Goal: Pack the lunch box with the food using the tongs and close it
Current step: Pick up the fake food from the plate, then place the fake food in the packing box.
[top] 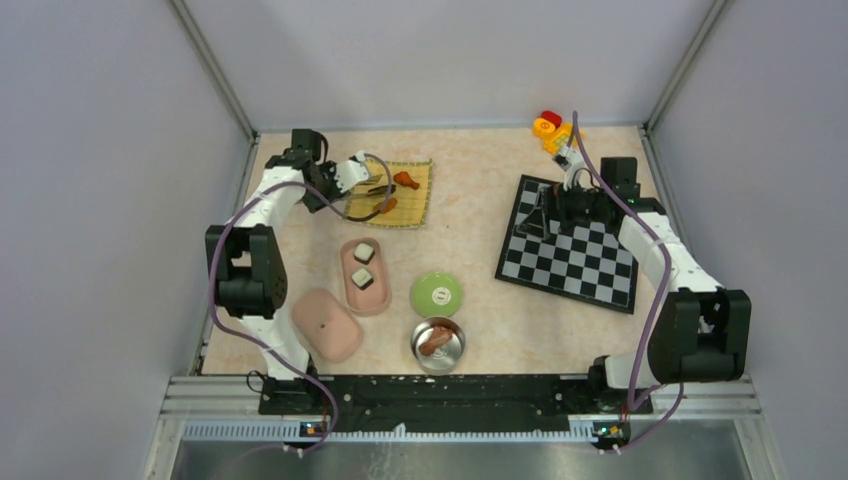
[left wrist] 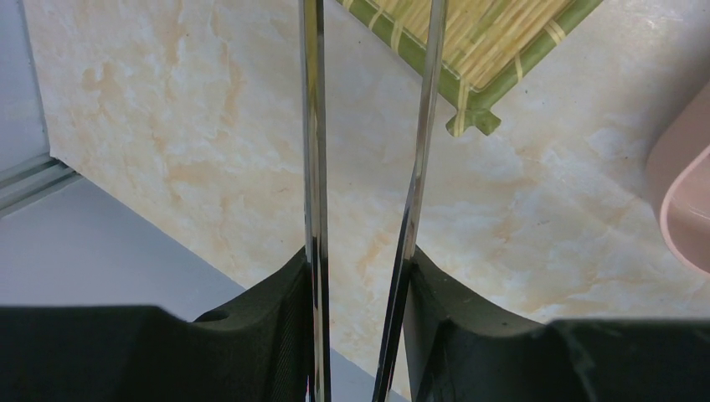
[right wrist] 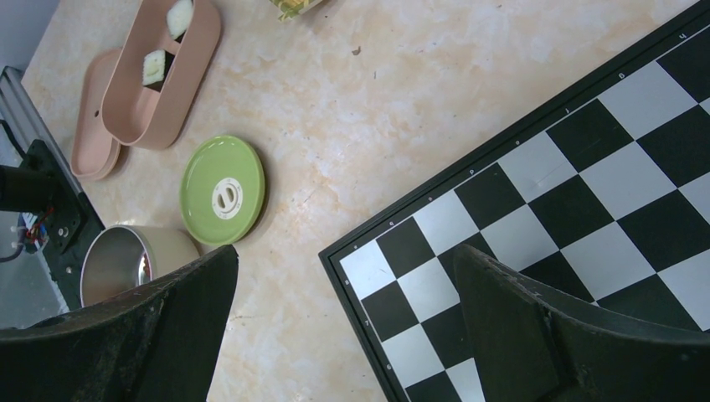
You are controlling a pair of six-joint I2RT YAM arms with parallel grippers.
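Observation:
My left gripper (top: 350, 172) is shut on the silver tongs (left wrist: 314, 167), one black finger pressed on the outside of each arm, which still stand apart. The tongs (top: 378, 190) reach over the bamboo mat (top: 415, 200), where an orange-brown food piece (top: 405, 180) and another (top: 388, 205) lie; their tips are too small to make out. The pink lunch box (top: 347, 268) holds two sushi rolls (top: 364, 252) (right wrist: 155, 67). Its pink lid (top: 327, 323) lies beside it. My right gripper (right wrist: 345, 260) hangs open and empty over the chessboard corner (right wrist: 586, 167).
A green round lid (top: 436, 294) lies by a metal bowl (top: 447, 356) with reddish food in it. The chessboard (top: 570, 245) covers the right side, and red-yellow toy blocks (top: 553, 128) sit at the back. The left wall rail is close to my left gripper.

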